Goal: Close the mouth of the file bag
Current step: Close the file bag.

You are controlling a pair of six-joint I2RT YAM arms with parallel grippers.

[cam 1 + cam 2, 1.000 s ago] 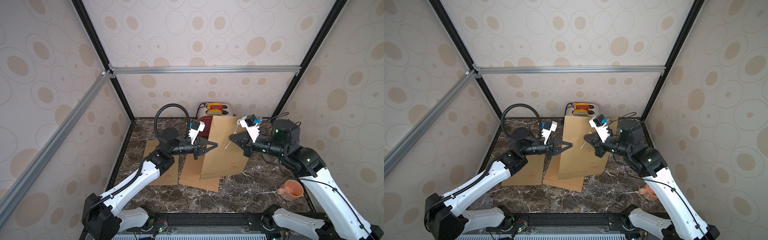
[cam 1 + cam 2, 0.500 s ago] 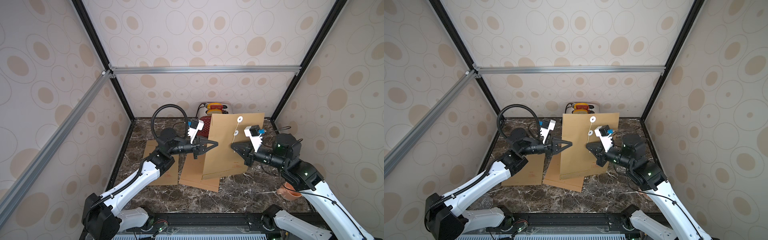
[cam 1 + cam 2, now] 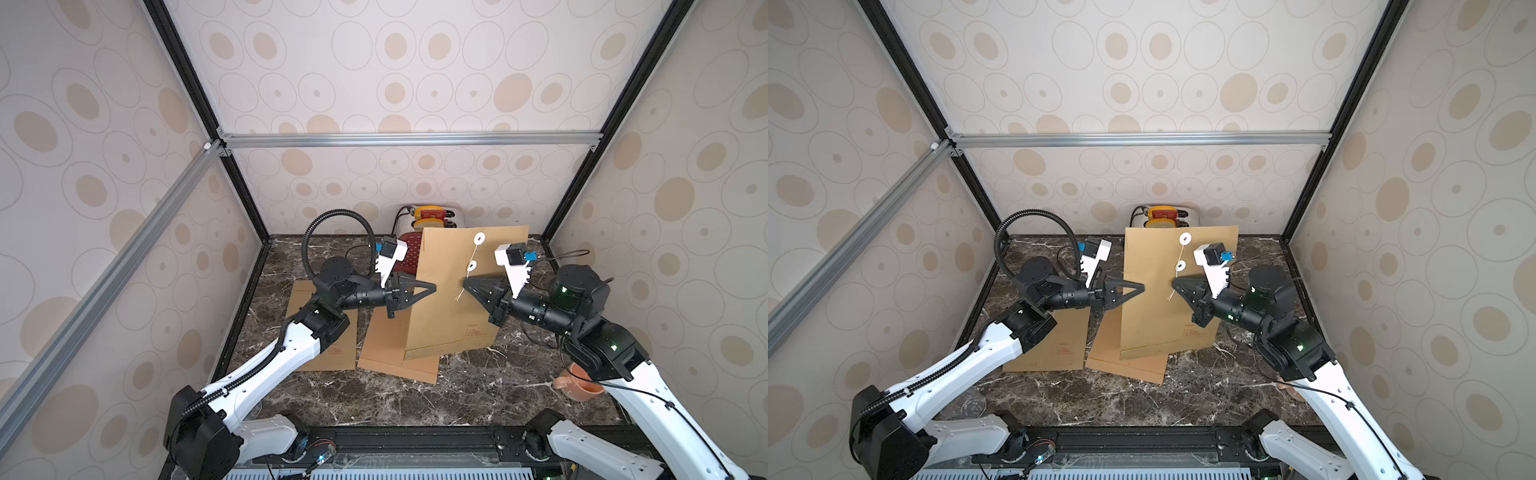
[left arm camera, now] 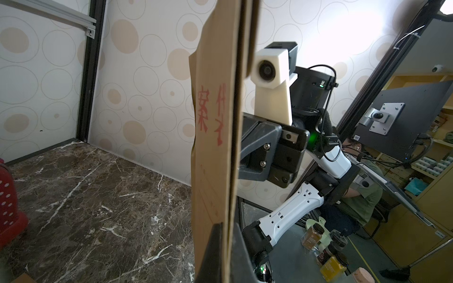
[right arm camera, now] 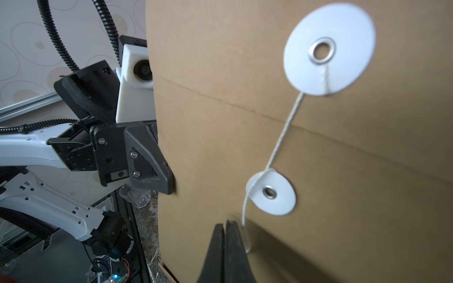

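The brown file bag point(image 3: 451, 307) point(image 3: 1156, 311) stands upright over the table, flap folded down. My left gripper point(image 3: 432, 287) point(image 3: 1142, 286) is shut on its left edge; the left wrist view shows the bag point(image 4: 215, 147) edge-on, pinched in that gripper point(image 4: 226, 227). My right gripper point(image 3: 465, 282) point(image 3: 1174, 282) point(image 5: 225, 224) is shut, its tip at the bag's face with nothing seen between the jaws. A white string point(image 5: 284, 129) runs from the flap's disc point(image 5: 328, 49) round the lower disc point(image 5: 272, 193) and hangs loose beside the right gripper's fingers.
Two more brown bags point(image 3: 328, 332) point(image 3: 399, 353) lie flat on the marble table point(image 3: 374, 399). A red basket point(image 3: 409, 249) and a white appliance point(image 3: 432, 214) stand at the back wall. An orange cup point(image 3: 577, 384) sits under my right arm.
A second ago the bag's top right was partly hidden behind my right gripper. The flap lies folded down with its disc showing, and the right arm has dropped lower. The left gripper's hold is unchanged.
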